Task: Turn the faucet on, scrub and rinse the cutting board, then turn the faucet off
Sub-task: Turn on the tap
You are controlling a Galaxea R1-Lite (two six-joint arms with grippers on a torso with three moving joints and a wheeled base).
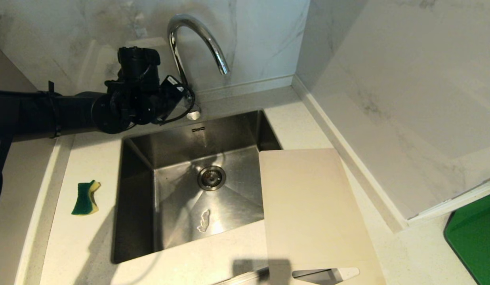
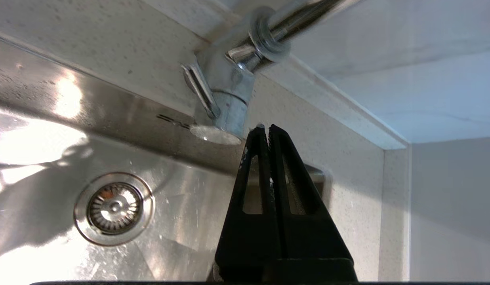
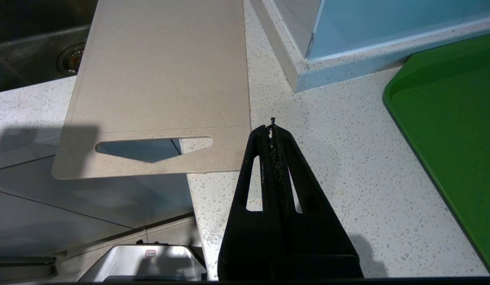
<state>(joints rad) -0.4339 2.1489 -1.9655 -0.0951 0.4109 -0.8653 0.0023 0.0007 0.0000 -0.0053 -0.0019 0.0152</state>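
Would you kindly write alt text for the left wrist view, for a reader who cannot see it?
The shut left gripper points at the base of the chrome faucet, its tips just beside the base, contact unclear. The steel sink and its round drain strainer lie beyond.

The faucet (image 1: pixel 197 37) is shiny chrome, the sink (image 1: pixel 169 150) brushed steel. The cutting board (image 1: pixel 312 206) is beige, the counter (image 1: pixel 94 237) white-speckled, the sponge (image 1: pixel 85 198) green and yellow, the tray (image 1: pixel 476 233) bright green.
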